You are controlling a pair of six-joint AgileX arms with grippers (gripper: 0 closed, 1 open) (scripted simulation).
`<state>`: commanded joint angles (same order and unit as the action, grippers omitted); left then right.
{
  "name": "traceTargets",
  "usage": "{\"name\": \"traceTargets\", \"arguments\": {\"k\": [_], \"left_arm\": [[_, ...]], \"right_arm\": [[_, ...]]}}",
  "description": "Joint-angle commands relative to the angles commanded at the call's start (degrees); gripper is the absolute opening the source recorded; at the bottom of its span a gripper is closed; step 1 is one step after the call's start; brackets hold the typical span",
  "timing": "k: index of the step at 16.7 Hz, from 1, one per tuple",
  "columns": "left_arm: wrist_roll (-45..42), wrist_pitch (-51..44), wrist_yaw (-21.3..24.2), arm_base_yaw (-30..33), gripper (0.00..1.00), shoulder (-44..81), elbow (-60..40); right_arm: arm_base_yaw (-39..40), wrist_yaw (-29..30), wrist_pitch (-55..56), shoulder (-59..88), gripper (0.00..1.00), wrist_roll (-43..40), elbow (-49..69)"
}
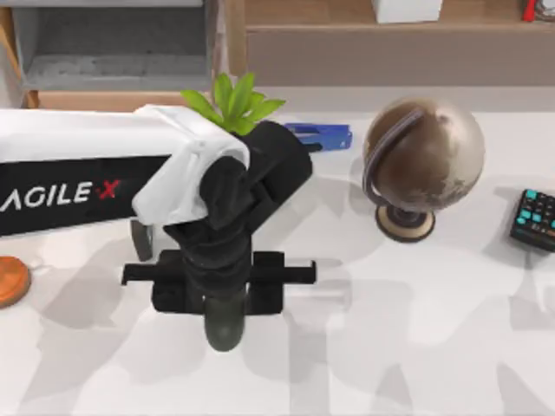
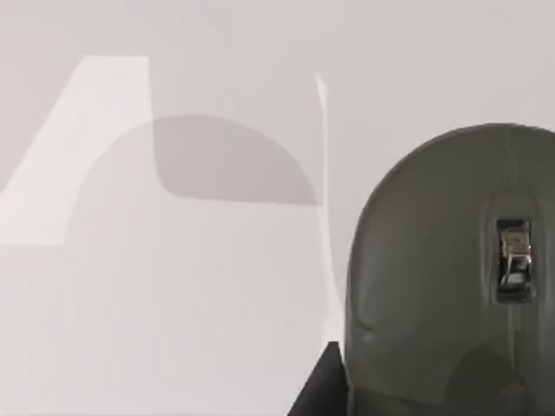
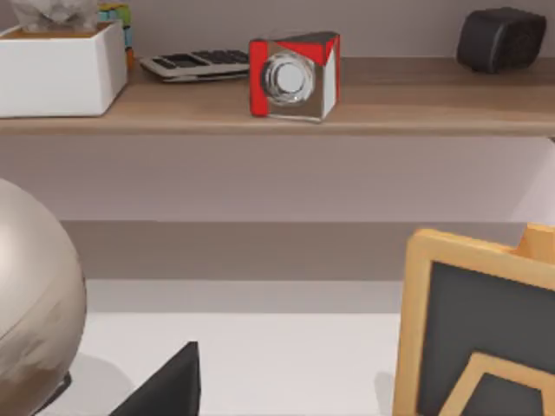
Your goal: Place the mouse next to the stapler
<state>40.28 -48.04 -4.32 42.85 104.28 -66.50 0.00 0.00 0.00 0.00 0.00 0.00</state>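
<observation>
The grey mouse [image 1: 225, 325] hangs under my left gripper [image 1: 221, 293], which points down over the table's middle left and is shut on it. In the left wrist view the mouse [image 2: 451, 277] sits close up, with a dark fingertip [image 2: 316, 392] against its edge and bare white table behind. The small blue stapler [image 1: 322, 136] lies at the back of the table, beyond my left arm and left of the brown globe [image 1: 422, 165]. The mouse is well in front of the stapler. My right arm is parked off the table's right side.
A green plant [image 1: 234, 104] stands behind my left arm, and a brown disc [image 1: 10, 282] lies at the left edge. A black keypad with teal keys [image 1: 533, 218] is at the right edge. The right wrist view faces a shelf [image 3: 373, 108] and a wooden frame [image 3: 477, 329].
</observation>
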Motion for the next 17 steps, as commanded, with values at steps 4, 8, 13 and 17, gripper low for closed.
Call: {"name": "traceTargets", "arguments": {"k": [4,8,13,17], "left_arm": [[0.00,0.00,0.00,0.00,0.00,0.00,0.00],[0.51,-0.02,-0.59,0.97,0.00,-1.12,0.69],[0.99,1.23,-2.20,3.32,0.00,-5.05,3.32],[0.75,2.53,-2.42,3.12,0.00,-5.65,4.14]], "right_arm": [[0.00,0.00,0.00,0.00,1.00,0.00,0.00],[0.00,0.00,0.00,0.00,1.00,0.00,0.00],[0.00,0.00,0.00,0.00,1.00,0.00,0.00],[0.00,0.00,0.00,0.00,1.00,0.00,0.00]]}}
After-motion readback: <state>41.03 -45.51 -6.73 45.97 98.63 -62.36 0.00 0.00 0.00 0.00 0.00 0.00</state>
